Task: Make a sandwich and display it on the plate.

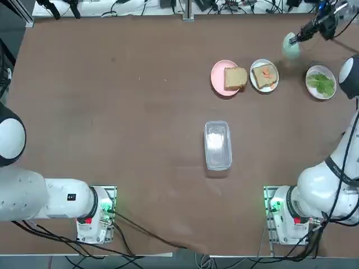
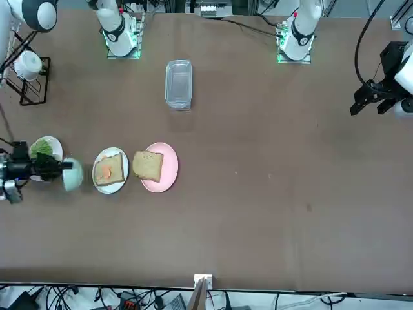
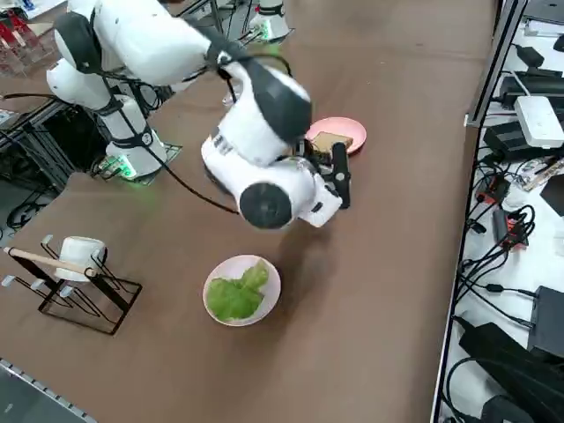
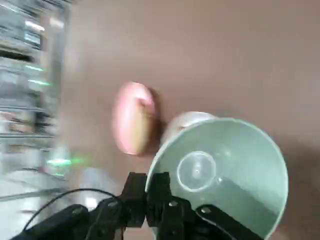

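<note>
- Nearest the wrist camera, the right hand (image 4: 146,192) has its two dark fingers pinched shut on the rim of a pale-green cup (image 4: 225,172); the cup's hollow faces the camera and it is tilted on its side.
- From overhead, the hand (image 1: 298,37) sits toward 1 o'clock of the surface (image 1: 112,112), near the far edge, with the cup (image 1: 290,46) hanging at its tip above the brown top.
- No finished sandwich shows: the parts lie on three separate plates in a row.
- One white plate (image 1: 263,75) carries a bread slice with an orange-red topping (image 1: 265,74); it lies at about 7 o'clock from the hand, near but apart from it.
- Just beside that plate, at its 9 o'clock, a pink plate (image 1: 219,75) holds a plain bread slice (image 1: 235,78) that overhangs the rim toward the white plate.
- A second white plate (image 1: 321,83) with green lettuce leaves (image 1: 321,83) lies at about 5 o'clock from the hand, also near.
- In the front view the cup (image 2: 71,174) sits between the lettuce plate (image 2: 46,150) and the topped-bread plate (image 2: 110,170).
- A clear lidded container (image 1: 217,144) stands at the middle of the surface, well apart from the hand, at roughly 7 o'clock from it.
- In the side view a wire rack with a white cup (image 3: 75,269) stands at 9 o'clock from the lettuce plate (image 3: 242,290).
</note>
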